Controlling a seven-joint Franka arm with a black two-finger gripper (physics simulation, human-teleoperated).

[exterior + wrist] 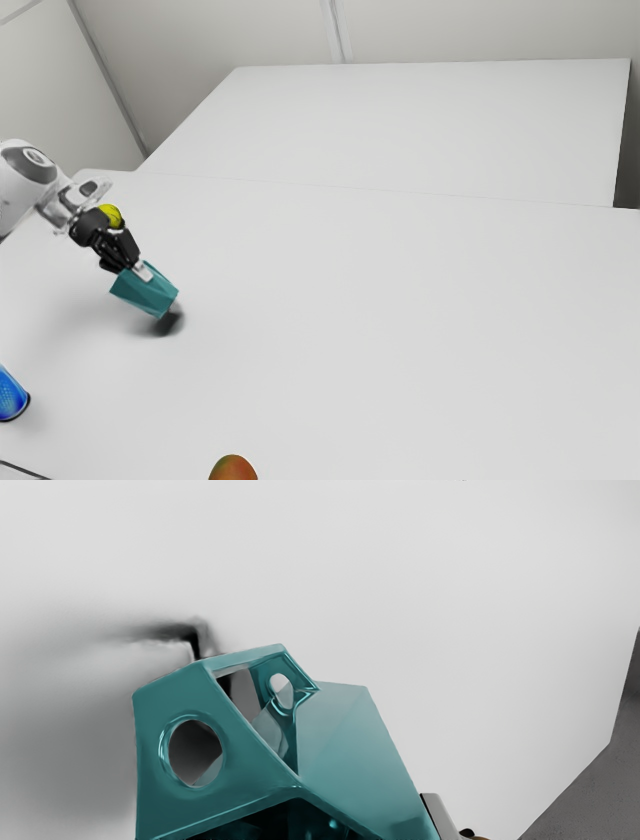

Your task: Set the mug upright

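And there it was, the claw (134,266) closed on the teal mug (145,290), one fingertip (440,815) lying along its outer side, the other out of my sight! The mug hung tilted, well short of upright, over the white table (400,320), a dark shadow (169,324) right by its lower corner. In the wrist view a dark hollow faced the claw. Out along the exterior view's near edge sat a blue patterned object (10,396) and a red-green fruit (233,469), while a yellow ball (111,216) peeked out beside the arm (28,180).
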